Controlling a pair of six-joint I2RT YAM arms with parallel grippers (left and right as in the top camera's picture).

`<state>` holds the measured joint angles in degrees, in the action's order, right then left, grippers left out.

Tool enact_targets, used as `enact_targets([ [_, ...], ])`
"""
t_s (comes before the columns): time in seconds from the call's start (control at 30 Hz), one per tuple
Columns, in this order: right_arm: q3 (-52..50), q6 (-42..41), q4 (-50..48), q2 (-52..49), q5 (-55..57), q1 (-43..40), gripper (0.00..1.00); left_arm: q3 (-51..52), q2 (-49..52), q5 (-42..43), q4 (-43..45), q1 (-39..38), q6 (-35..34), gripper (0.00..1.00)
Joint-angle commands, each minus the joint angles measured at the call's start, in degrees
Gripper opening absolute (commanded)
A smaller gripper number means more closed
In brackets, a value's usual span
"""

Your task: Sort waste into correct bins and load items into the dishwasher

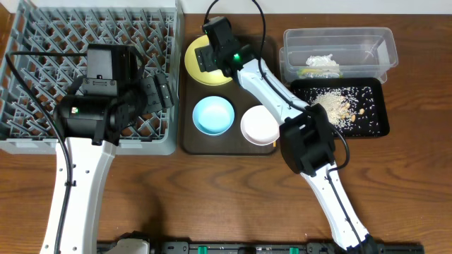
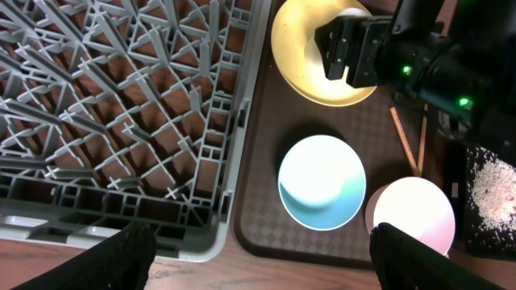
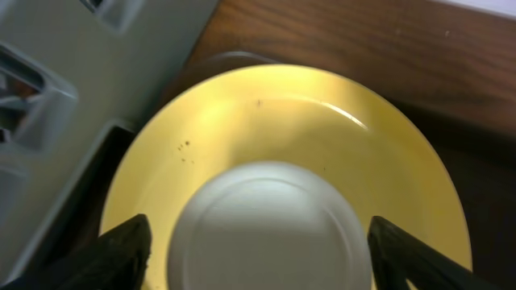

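While right gripper point(image 3: 260, 254) straddles white cup point(image 3: 266, 213); yellow plate point(image 3: 282, 113) rim exposed

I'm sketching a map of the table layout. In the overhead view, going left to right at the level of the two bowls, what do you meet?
grey dish rack → light blue bowl → small white bowl → black tray

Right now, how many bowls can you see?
2. The light blue bowl sits on the brown tray, and the small white bowl is beside it on the same tray. The right arm may hide more.
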<state>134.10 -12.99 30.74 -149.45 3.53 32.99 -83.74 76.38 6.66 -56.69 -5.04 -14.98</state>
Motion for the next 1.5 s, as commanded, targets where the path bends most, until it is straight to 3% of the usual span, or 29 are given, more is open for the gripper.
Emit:
enact_targets([
  [0.0,1.1,0.2,-0.1,-0.9,1.0,0.3,0.73,-0.8,0.4,-0.7,-0.3,0.1,-0.1,0.87],
  [0.07,1.1,0.2,-0.1,-0.9,1.0,0.3,0.63,-0.8,0.4,-0.7,-0.3,0.1,-0.1,0.87],
  [0.27,1.1,0.2,0.5,-0.9,1.0,0.3,0.48,-0.8,0.4,-0.7,-0.3,0.1,-0.1,0.87],
  [0.7,1.1,-3.1,9.8,8.5,-5.9,0.0,0.48,-0.8,0.9,-0.7,-0.3,0.1,-0.1,0.87],
  [1.03,1.1,-3.5,24.7,18.4,-13.4,-0.8,0.47,1.1,2.3,0.6,-0.3,0.1,-0.1,0.88],
  [1.47,1.1,3.5,47.6,18.5,-17.1,5.0,0.41,1.1,2.2,0.5,1.9,0.4,0.2,0.88],
])
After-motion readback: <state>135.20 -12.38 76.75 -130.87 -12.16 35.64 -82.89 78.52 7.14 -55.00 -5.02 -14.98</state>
